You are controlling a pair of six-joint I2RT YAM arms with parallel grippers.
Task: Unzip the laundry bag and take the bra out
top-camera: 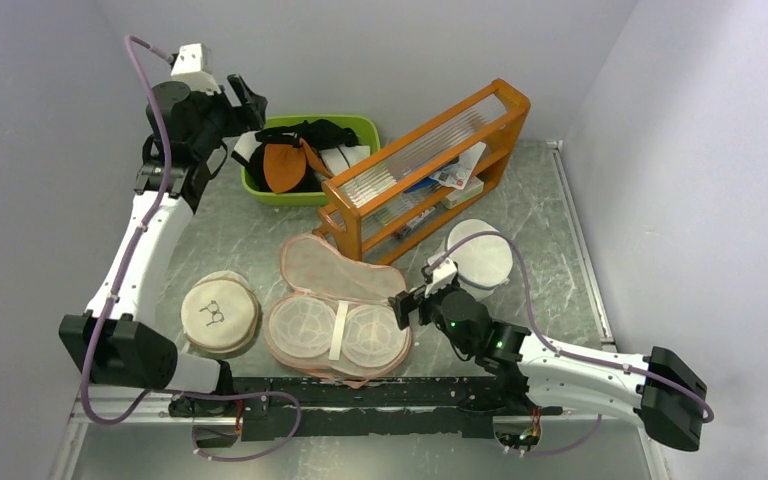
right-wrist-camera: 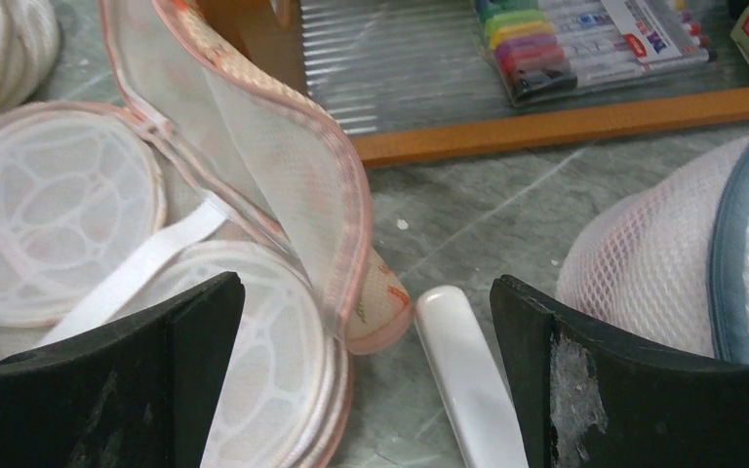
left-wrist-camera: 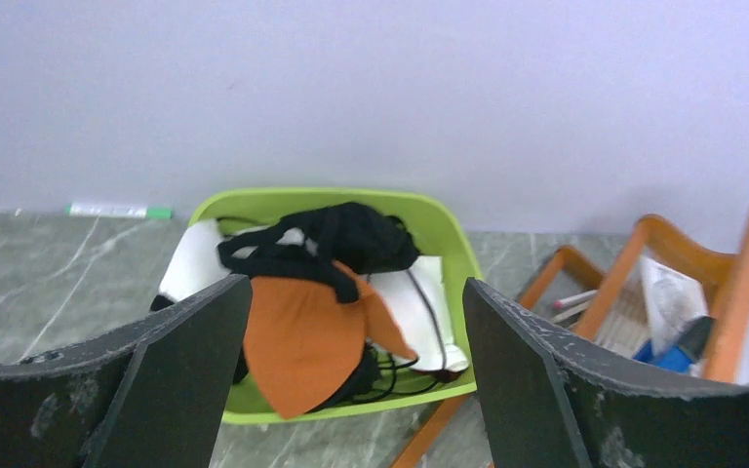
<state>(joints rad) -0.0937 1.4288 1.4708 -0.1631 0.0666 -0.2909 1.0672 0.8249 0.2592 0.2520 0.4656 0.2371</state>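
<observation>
Hovering with left gripper (left-wrist-camera: 349, 336) spread wide and empty over orange bra (left-wrist-camera: 302, 341) in green bin (left-wrist-camera: 254, 198). Right gripper (right-wrist-camera: 366, 327) equally spread, empty, beside unzipped laundry bag (top-camera: 325, 268) on table (top-camera: 550, 260). Could snag a black strap or the bag's flap if lowered carelessly, dragging fabric out.

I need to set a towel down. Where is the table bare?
Bare table lies between the green bin, the round beige pouch and the laundry bag. Another patch runs right of the orange rack and white mesh bag. Crowded: the gap between laundry bag and white mesh bag, holding the right gripper.
</observation>
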